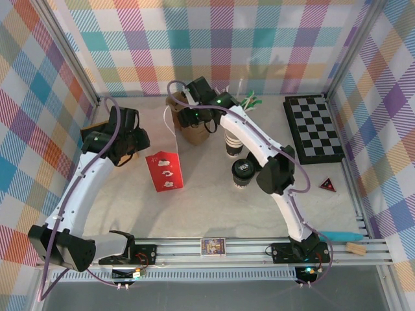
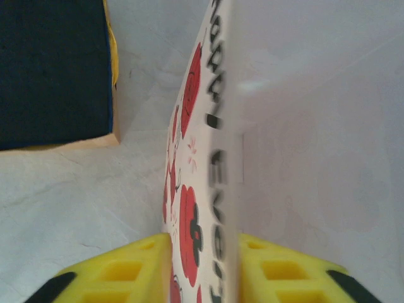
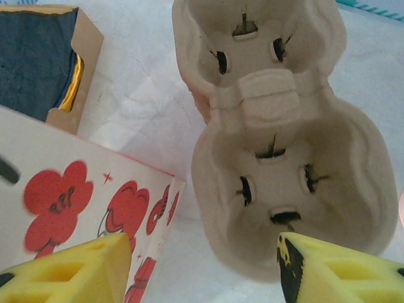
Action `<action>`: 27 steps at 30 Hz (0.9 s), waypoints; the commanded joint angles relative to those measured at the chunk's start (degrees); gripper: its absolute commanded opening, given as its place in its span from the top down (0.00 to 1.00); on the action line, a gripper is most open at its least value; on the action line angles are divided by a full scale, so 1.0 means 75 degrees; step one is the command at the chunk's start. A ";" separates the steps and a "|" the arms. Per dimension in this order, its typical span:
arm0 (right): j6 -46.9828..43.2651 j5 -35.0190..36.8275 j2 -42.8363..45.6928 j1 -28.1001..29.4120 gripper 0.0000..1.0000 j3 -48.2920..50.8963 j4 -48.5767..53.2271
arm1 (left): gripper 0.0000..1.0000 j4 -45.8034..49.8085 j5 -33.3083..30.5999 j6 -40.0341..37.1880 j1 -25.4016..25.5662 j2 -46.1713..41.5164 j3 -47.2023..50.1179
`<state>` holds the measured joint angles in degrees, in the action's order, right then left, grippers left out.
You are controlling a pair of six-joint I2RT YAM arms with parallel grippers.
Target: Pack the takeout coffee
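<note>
Reference point: the paper bag [image 1: 165,172], standing upright at mid-table.

**Left gripper [image 2: 202,265].** Narrow. Its yellow pads [image 2: 126,274] stand either side of one bag wall and are closing on it. The likely purpose is to steady the bag and keep its mouth open for loading.

**Right gripper [image 3: 202,246].** Wide, holding nothing. It hovers over the pulp cup carrier [image 3: 284,170], which sits just behind the bag on its right. Neither well of the carrier holds a cup. Whether the carrier or the cup is meant to go in first cannot be told.

**Takeout coffee [image 1: 243,173].** Upright with its black lid on, on the table to the right of the bag, near it but apart. No gripper touches it, so packing of the cup has not begun.

**Clearances**
- Bare table lies between the bag and the coffee, giving an open side-on approach.
- The stack of lidless cups [image 1: 233,141] stands just beyond the coffee, and the right arm's elbow sits just to its right. Both sides are tight.
- A tan carton [image 3: 88,50] lies close to the bag on its far left.
- The bag rim is the edge any lowered load must clear. A tilted cup could catch on it.
</note>
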<state>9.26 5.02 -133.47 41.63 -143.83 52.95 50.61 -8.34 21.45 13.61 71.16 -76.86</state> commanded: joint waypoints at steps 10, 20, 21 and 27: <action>-0.0680 0.0454 -0.0619 -0.0031 0.40 -0.0760 0.0404 | 0.86 0.0105 0.0080 -0.0161 -0.0344 -0.0128 -0.0382; -0.0647 0.0336 -0.0893 -0.0022 0.46 -0.0780 0.0055 | 0.87 0.0452 0.0103 -0.0192 -0.0349 -0.0422 -0.0668; -0.0654 0.0357 -0.0914 -0.0011 0.47 -0.0783 0.0037 | 0.87 0.0476 0.0108 -0.0183 -0.0349 -0.0461 -0.0652; -0.0769 0.0499 -0.1058 -0.0007 0.48 -0.0837 -0.0005 | 0.87 0.0495 0.0217 -0.0154 -0.0350 -0.0545 -0.0542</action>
<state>4.99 8.16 -140.22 41.58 -148.14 54.00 52.58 -7.92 21.12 11.84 67.75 -80.09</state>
